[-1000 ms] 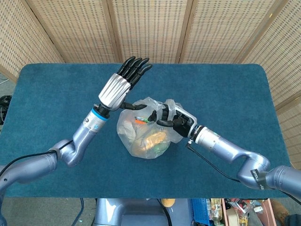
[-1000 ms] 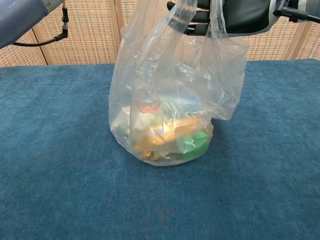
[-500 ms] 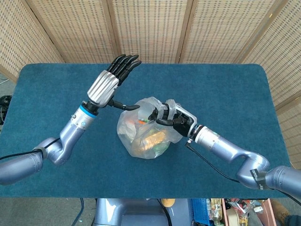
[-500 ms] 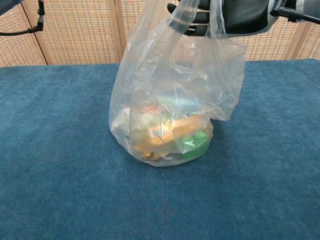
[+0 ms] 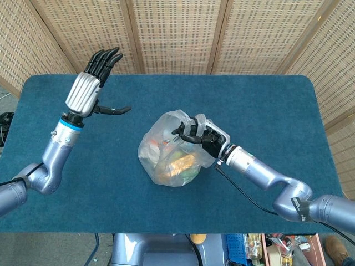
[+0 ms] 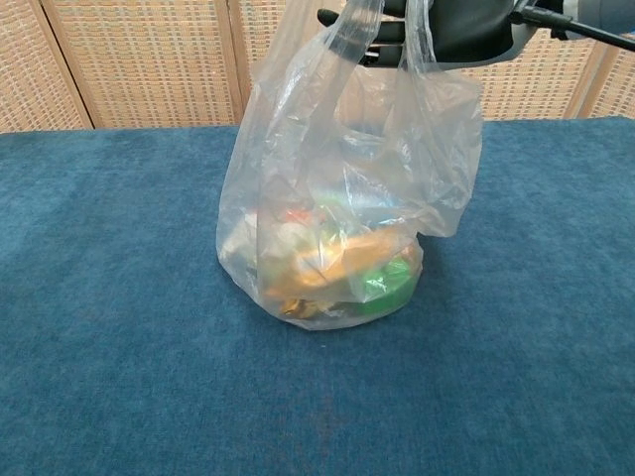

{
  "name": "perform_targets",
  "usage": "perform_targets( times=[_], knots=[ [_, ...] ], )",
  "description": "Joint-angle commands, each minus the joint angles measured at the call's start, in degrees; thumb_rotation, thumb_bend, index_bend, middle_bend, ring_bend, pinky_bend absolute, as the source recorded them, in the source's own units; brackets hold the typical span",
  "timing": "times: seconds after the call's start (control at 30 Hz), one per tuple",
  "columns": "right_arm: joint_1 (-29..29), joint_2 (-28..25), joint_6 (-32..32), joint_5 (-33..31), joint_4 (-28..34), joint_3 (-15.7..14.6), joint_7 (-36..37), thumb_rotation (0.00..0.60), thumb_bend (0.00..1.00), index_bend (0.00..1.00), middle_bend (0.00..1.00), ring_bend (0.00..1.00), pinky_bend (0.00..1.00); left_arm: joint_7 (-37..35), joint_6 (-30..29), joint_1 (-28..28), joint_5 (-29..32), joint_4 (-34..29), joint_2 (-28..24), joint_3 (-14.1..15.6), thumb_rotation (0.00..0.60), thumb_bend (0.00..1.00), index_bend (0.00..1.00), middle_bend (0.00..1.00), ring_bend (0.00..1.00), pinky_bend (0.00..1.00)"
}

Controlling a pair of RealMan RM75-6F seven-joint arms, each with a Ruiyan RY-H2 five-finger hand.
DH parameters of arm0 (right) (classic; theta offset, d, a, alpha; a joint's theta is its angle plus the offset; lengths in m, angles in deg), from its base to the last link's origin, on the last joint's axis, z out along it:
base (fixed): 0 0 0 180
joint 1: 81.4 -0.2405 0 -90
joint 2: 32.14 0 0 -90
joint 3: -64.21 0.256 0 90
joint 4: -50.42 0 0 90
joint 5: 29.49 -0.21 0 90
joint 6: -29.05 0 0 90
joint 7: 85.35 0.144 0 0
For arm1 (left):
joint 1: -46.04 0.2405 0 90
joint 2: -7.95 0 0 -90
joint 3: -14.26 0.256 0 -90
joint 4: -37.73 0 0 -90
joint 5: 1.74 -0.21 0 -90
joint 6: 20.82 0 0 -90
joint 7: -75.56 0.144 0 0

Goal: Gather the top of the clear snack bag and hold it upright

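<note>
The clear snack bag (image 5: 169, 152) (image 6: 337, 198) stands upright on the blue table (image 5: 266, 105), with orange and green snacks in its bottom. My right hand (image 5: 201, 136) (image 6: 437, 25) grips the gathered plastic at the bag's top; in the chest view the handles loop over its dark fingers at the upper edge of the frame. My left hand (image 5: 93, 80) is raised well to the left of the bag, fingers spread and thumb out, holding nothing. It does not show in the chest view.
A woven screen (image 5: 177, 33) stands behind the table's far edge. Blue cloth covers the table all around the bag (image 6: 119, 297). Boxes and clutter (image 5: 277, 249) lie on the floor past the near edge.
My left hand has drawn away from the bag, moving left and toward the far side, and has left the chest view. The right hand keeps its grip; the bag stays upright.
</note>
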Motion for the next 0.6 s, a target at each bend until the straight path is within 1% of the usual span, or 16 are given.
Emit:
perform_targets(
  times=[0.03, 0.2, 0.33, 0.4, 0.47, 0.6],
  knots=[
    [0.1, 0.5, -1.2, -2.7, 1.0, 1.6, -3.1, 0.6, 0.12, 0.49, 0.56, 0.31, 0.33, -1.4, -0.4, 1.0, 0.0, 1.2, -0.6, 0.3, 0.45, 0.0, 0.0, 0.0, 0.0, 0.0],
    [0.9, 1.0, -2.3, -6.9, 2.5, 4.0, -6.4, 0.6, 0.11, 0.48, 0.56, 0.31, 0.33, -3.4, -1.0, 2.5, 0.0, 2.6, -1.3, 0.6, 0.483, 0.0, 0.0, 0.0, 0.0, 0.0],
    [1.6, 0.4, -3.6, -9.0, 3.7, 5.9, -7.9, 0.6, 0.08, 0.47, 0.54, 0.3, 0.38, -4.4, -1.7, 3.8, -0.1, 3.2, -1.9, 1.0, 0.512, 0.0, 0.0, 0.0, 0.0, 0.0],
    [1.8, -0.1, -4.9, -10.5, 4.2, 7.0, -8.9, 0.6, 0.08, 0.47, 0.54, 0.3, 0.39, -4.8, -2.3, 4.6, -0.2, 3.6, -2.1, 1.3, 0.528, 0.0, 0.0, 0.0, 0.0, 0.0],
    [1.7, -0.5, -6.1, -12.2, 4.4, 7.9, -10.5, 0.6, 0.08, 0.46, 0.53, 0.3, 0.38, -5.3, -2.6, 5.3, -0.3, 3.9, -2.1, 1.5, 0.547, 0.0, 0.0, 0.0, 0.0, 0.0],
    [2.1, -0.3, -7.1, -16.4, 4.5, 9.8, -14.1, 0.6, 0.08, 0.46, 0.53, 0.28, 0.33, -6.1, -2.9, 6.5, -0.3, 5.1, -2.0, 2.1, 0.562, 0.0, 0.0, 0.0, 0.0, 0.0]
  ],
)
